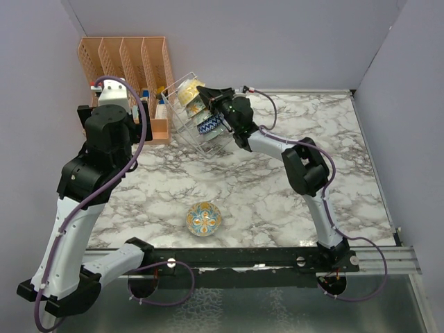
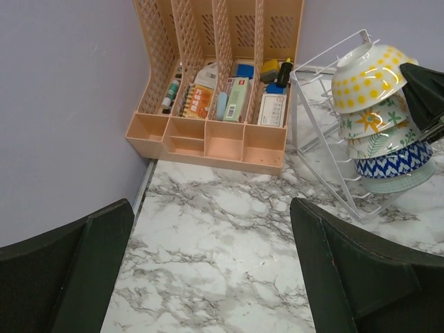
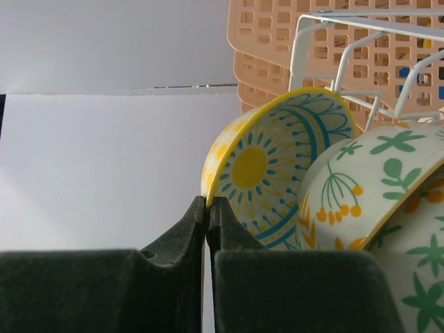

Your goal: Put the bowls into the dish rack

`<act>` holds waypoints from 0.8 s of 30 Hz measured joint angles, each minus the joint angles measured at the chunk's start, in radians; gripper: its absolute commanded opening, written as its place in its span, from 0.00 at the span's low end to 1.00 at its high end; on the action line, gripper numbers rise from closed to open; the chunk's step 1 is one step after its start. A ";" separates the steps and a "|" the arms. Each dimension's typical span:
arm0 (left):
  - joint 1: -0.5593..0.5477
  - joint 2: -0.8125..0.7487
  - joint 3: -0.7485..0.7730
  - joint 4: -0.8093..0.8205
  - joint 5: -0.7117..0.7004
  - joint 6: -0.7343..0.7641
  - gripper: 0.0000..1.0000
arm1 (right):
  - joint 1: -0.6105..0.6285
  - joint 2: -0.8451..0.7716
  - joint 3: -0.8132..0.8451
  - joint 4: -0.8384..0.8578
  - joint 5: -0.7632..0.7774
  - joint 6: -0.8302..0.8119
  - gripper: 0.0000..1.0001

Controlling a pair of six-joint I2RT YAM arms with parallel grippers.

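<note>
The white wire dish rack [image 1: 182, 123] stands tilted at the back of the table and holds several bowls. My right gripper [image 3: 208, 203] is shut on the rim of the yellow sun flower bowl [image 3: 267, 170], the end one in the rack [image 3: 333, 19]. A white bowl with green leaves [image 3: 378, 180] sits against it. In the left wrist view the bowls stack in the rack [image 2: 312, 118], yellow-dotted one [image 2: 364, 76] on top, blue-white zigzag one [image 2: 395, 161] lower. One orange flower bowl [image 1: 203, 218] lies loose on the table near the front. My left gripper [image 2: 211, 270] is open and empty above the marble.
The orange slotted file organizer [image 1: 128, 69] with bottles, boxes and small items stands at the back left, right beside the rack; it also shows in the left wrist view [image 2: 215, 132]. Walls close off the left and back. The table's metal rail [image 1: 243, 258] runs along the front.
</note>
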State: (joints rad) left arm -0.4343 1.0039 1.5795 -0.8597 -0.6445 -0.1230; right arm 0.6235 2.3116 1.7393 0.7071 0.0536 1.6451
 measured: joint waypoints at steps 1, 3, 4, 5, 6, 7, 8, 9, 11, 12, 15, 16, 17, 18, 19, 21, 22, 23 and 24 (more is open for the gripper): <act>0.000 0.001 0.000 0.000 0.000 0.000 0.99 | 0.000 0.000 -0.003 0.002 -0.003 0.006 0.03; 0.000 0.003 0.000 0.000 0.000 0.001 0.99 | -0.001 0.000 -0.006 0.003 -0.008 0.014 0.04; 0.000 0.003 0.000 0.001 0.000 0.001 0.99 | -0.002 0.000 -0.007 0.000 -0.007 0.015 0.04; 0.000 0.003 0.000 0.001 0.000 0.001 0.99 | -0.004 0.001 -0.007 -0.005 -0.007 0.015 0.04; 0.000 0.004 0.000 0.002 0.000 0.002 0.99 | -0.007 0.003 -0.008 -0.008 -0.007 0.015 0.05; 0.000 0.005 0.000 0.003 0.000 0.002 0.99 | -0.009 0.005 -0.009 -0.010 -0.008 0.017 0.05; 0.000 0.005 0.000 0.004 0.000 0.002 0.99 | -0.011 0.006 -0.009 -0.011 -0.011 0.018 0.06; 0.000 0.006 0.000 0.005 0.000 0.002 0.99 | -0.012 0.008 -0.009 -0.012 -0.014 0.019 0.08; 0.000 0.006 0.000 0.006 0.000 0.002 0.99 | -0.012 0.008 -0.009 -0.014 -0.016 0.019 0.16; 0.000 0.006 0.000 0.006 0.000 0.003 0.99 | -0.012 0.008 -0.009 -0.016 -0.016 0.019 0.20; -0.001 0.006 0.000 0.006 0.000 0.003 0.99 | -0.012 0.009 -0.009 -0.032 -0.018 0.023 0.27; -0.002 0.006 0.000 0.006 0.000 0.003 0.99 | -0.012 0.009 -0.009 -0.042 -0.018 0.028 0.28; -0.002 0.006 0.000 0.006 0.000 0.003 0.99 | -0.012 0.009 -0.009 -0.050 -0.018 0.029 0.30; -0.004 0.006 0.000 0.006 0.000 0.003 0.99 | -0.013 0.009 -0.009 -0.056 -0.019 0.034 0.32; -0.005 0.006 0.000 0.006 0.000 0.003 0.99 | -0.013 0.008 -0.009 -0.059 -0.021 0.039 0.33; -0.007 0.006 0.000 0.006 0.000 0.003 0.99 | -0.012 0.005 -0.011 -0.071 -0.021 0.046 0.35; -0.007 0.006 0.000 0.006 0.000 0.004 0.99 | -0.013 0.001 -0.021 -0.075 -0.021 0.055 0.36; -0.007 0.006 0.000 0.006 0.000 0.004 0.99 | -0.014 -0.006 -0.033 -0.074 -0.022 0.059 0.37; -0.007 0.006 0.000 0.006 0.000 0.004 0.99 | -0.014 -0.014 -0.045 -0.076 -0.021 0.063 0.37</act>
State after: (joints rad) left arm -0.4412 1.0096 1.5795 -0.8536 -0.6449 -0.1188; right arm 0.6090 2.2971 1.6947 0.6312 0.0322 1.7077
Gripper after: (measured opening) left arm 0.991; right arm 0.351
